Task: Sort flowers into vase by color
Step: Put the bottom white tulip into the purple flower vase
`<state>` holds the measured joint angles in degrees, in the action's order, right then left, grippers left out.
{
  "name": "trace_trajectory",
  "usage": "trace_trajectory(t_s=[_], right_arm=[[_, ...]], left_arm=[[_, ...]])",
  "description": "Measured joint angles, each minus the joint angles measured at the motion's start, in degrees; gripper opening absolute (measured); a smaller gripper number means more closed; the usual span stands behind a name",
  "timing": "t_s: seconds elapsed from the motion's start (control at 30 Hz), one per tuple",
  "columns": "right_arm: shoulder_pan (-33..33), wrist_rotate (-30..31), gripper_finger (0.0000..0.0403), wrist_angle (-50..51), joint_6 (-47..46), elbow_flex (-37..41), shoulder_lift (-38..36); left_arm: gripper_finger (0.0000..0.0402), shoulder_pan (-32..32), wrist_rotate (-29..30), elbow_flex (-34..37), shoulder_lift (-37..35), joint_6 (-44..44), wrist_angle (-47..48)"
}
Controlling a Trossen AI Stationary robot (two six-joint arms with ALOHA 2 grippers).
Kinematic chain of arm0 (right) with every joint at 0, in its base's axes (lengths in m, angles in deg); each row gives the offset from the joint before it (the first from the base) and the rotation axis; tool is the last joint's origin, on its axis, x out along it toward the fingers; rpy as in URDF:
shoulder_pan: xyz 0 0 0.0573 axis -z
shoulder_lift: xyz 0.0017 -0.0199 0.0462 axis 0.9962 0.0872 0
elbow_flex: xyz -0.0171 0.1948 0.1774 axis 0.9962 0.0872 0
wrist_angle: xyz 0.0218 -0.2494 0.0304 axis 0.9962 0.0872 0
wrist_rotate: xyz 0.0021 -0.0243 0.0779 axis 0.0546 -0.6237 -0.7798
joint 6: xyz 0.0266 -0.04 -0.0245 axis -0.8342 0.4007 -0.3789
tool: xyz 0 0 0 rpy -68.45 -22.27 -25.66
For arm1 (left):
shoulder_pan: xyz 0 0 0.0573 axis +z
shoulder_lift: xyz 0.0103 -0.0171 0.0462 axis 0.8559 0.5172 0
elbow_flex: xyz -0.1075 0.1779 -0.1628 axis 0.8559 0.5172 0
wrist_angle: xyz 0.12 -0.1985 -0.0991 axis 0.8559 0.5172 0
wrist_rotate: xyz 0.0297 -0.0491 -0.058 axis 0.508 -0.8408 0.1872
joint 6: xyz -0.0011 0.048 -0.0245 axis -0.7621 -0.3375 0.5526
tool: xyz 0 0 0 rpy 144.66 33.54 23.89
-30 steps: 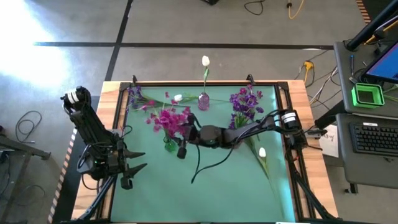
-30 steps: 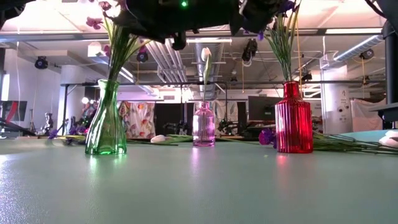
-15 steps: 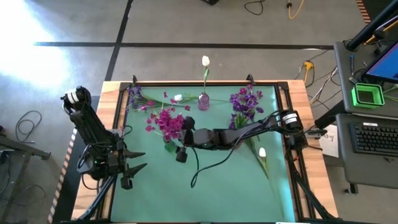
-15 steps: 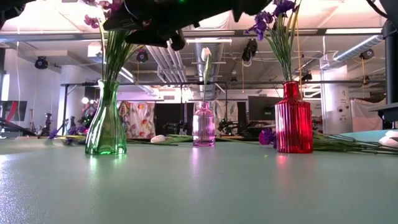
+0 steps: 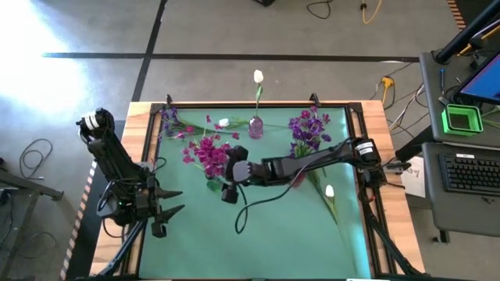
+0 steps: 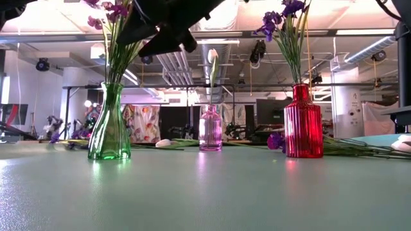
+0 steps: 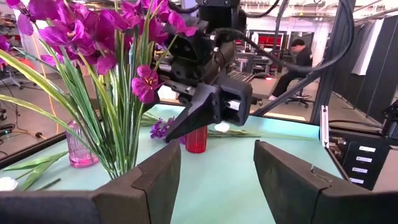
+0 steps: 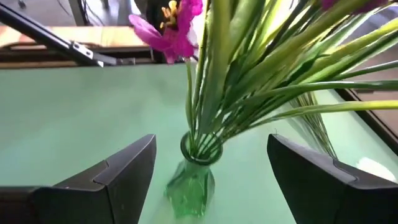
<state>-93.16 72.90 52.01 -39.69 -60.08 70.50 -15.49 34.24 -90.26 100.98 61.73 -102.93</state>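
A green vase (image 5: 212,184) (image 6: 110,125) holds a bunch of magenta flowers (image 5: 206,151) (image 7: 106,37) by their stems (image 8: 217,81). My right gripper (image 5: 227,186) (image 8: 211,180) hovers open just right of the stems, above the vase, with the vase (image 8: 191,182) showing between its fingers farther off. A pink vase (image 5: 255,126) (image 6: 210,128) carries one white bud (image 5: 258,76). Purple flowers (image 5: 308,129) stand in a red vase (image 6: 303,122). My left gripper (image 5: 168,207) (image 7: 217,168) waits open near the table's left edge.
Loose flowers lie on the green mat: purple ones (image 5: 169,119) and a white bud (image 5: 224,122) along the far edge, and a white flower (image 5: 330,192) at the right. A black cable (image 5: 250,211) loops under my right arm. The near half of the mat (image 5: 258,250) is bare.
My right gripper has tipped up from pointing down at the green vase to nearly level, sunk a little, and its fingers now stand wider apart. The magenta stems are free of it and stand in the green vase, the blooms shifted slightly toward the left.
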Motion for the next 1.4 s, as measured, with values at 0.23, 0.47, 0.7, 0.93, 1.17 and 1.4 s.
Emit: trace_trajectory(t_s=[0.23,0.47,0.7,0.93,1.17,1.4], right_arm=[[-0.6,1.0,0.0300,17.4,-1.9,-8.1,-0.1],[-1.1,1.0,0.0300,32.4,-4.0,-15.8,-0.1],[-1.1,1.1,0.0299,43.0,-6.0,-21.9,-0.1],[-1.1,0.9,0.0299,54.1,-8.7,-29.0,-0.1],[-2.4,1.0,0.0299,67.2,-15.6,-39.7,-0.5],[-4.0,1.0,0.0299,70.8,-22.9,-38.6,-7.8]], left_arm=[[0.0192,0.0,0.0,0.0,0.0,0.8,0.0],[0.0192,0.0,0.0,0.0,0.0,1.5,0.0],[0.0192,0.0,0.0,0.0,0.0,2.0,0.0],[0.0192,0.0,0.0,0.0,0.0,2.1,0.0],[0.0192,0.0,0.0,0.0,0.0,2.2,0.0],[0.0192,0.1,0.0,0.0,0.0,2.2,-0.1]])
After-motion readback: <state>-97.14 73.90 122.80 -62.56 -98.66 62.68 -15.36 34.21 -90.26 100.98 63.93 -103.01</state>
